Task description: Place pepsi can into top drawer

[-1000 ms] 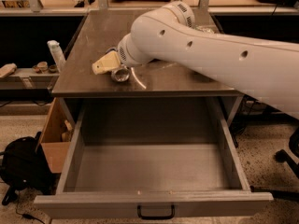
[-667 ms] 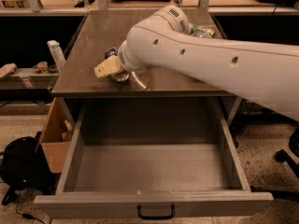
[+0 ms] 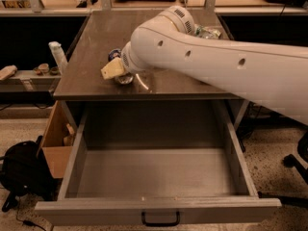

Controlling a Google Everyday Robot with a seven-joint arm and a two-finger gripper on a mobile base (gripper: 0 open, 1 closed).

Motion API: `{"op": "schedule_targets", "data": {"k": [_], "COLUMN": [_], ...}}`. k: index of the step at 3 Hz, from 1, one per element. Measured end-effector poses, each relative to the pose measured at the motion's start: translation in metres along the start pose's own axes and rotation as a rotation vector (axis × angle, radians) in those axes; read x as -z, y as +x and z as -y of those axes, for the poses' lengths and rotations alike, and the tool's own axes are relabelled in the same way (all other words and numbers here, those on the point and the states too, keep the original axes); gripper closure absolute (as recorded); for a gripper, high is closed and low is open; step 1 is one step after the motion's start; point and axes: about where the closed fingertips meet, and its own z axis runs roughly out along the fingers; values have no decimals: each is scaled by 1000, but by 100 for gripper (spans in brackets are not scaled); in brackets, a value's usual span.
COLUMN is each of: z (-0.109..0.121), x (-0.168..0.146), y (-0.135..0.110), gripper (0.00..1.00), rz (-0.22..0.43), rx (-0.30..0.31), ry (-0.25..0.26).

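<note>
The pepsi can is on the brown tabletop, mostly hidden behind my gripper; only a dark-blue patch and a silver end show. My gripper is low over the table's front part, right at the can, on the end of the white arm that reaches in from the right. The top drawer is pulled fully open below the table's front edge, its plain grey inside bare, with a black handle on the front panel.
A crumpled clear plastic item lies on the table behind the arm. A white bottle stands left of the table. An open cardboard box and a black backpack sit left of the drawer. A chair base is at the right.
The arm has shifted slightly toward the left and down while the gripper stayed low on the table. A dark-blue patch of the can now shows above the gripper.
</note>
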Motion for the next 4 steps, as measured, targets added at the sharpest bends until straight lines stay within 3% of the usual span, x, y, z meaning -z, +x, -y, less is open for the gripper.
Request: {"op": "schedule_targets", "data": {"k": [3,4], "z": [0,0], "x": [0,0], "y": [0,0], "gripper": [93,100], "rz": [0,0], "rx": [0,0], "ry": [0,0]}}
